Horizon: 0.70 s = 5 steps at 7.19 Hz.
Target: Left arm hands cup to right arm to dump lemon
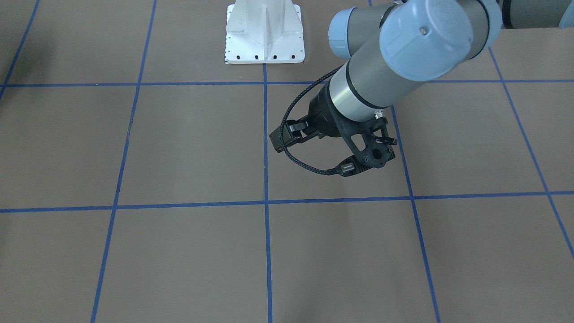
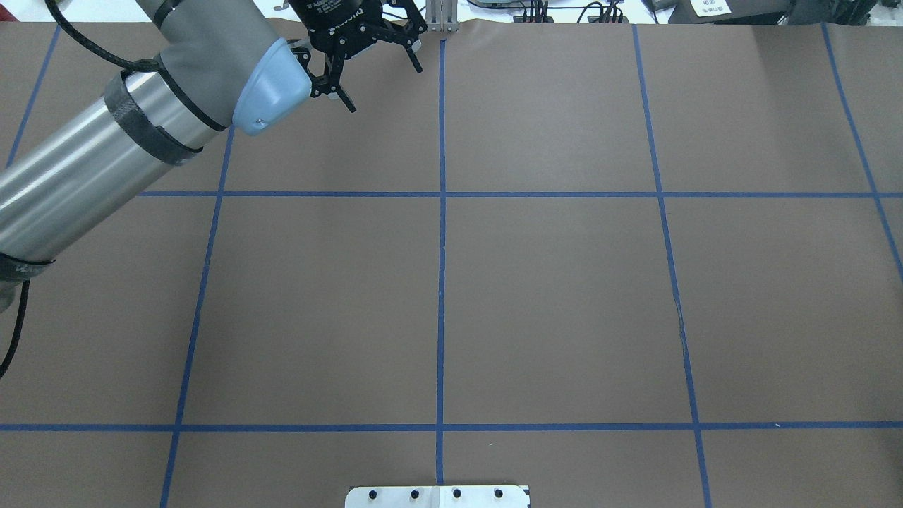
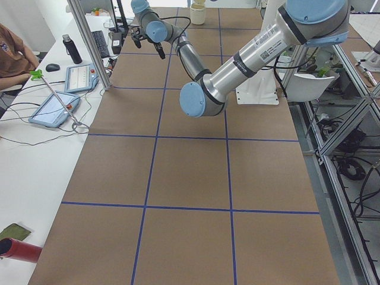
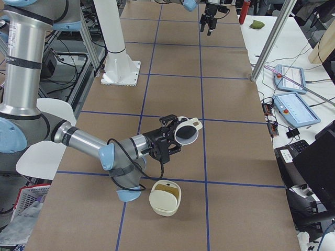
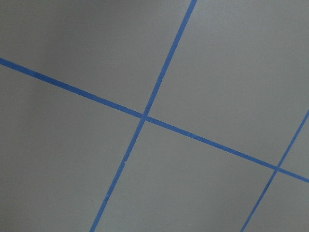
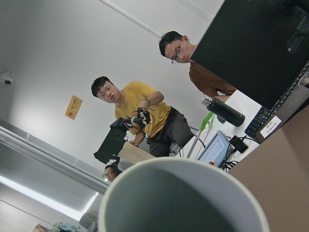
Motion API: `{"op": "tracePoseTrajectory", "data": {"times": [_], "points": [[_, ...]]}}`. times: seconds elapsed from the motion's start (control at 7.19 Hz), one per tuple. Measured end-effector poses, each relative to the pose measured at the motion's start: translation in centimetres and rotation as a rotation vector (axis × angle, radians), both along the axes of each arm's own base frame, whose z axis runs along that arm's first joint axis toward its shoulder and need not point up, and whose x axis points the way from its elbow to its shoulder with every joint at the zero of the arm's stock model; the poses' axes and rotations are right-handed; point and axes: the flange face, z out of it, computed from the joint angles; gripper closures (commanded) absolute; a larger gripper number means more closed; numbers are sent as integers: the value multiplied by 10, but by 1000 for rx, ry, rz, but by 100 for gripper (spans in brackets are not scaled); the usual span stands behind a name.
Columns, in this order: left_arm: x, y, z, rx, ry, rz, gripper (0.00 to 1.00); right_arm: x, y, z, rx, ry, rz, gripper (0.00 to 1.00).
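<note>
The cup (image 4: pixel 186 130) is cream-white with a dark grey inside. The near right arm's gripper (image 4: pixel 166 137) holds it on its side above the table, mouth toward the exterior right camera and handle up. Its rim and grey inside (image 6: pixel 183 203) fill the bottom of the right wrist view, with no lemon showing there. The lemon shows in no view. My left gripper (image 2: pixel 384 85) is open and empty over the table's far edge, far from the cup. It also shows in the front-facing view (image 1: pixel 283 137) and small in the exterior right view (image 4: pixel 208 25).
A cream bowl-like container (image 4: pixel 165 197) stands on the table just in front of the held cup. The white arm pedestal (image 1: pixel 264 33) sits at the robot's edge. Tablets (image 4: pixel 296 107), a metal post (image 4: pixel 272 42) and operators (image 6: pixel 135 106) line the far side.
</note>
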Motion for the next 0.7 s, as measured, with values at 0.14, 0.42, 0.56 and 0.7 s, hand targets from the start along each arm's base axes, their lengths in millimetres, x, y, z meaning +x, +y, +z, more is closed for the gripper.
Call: {"op": "tracePoseTrajectory", "data": {"times": [0.14, 0.42, 0.56, 0.7], "points": [[-1, 1, 5, 5, 4, -1, 0, 0, -9, -20, -5, 76, -4, 100], [-6, 1, 8, 19, 5, -13, 0, -2, -39, -58, -19, 282, -30, 100], [-10, 1, 7, 30, 3, -25, 0, -6, -58, -83, -29, 360, -53, 100], [-15, 2, 4, 40, 5, -35, 0, -16, -78, -103, -29, 411, -86, 100]]}}
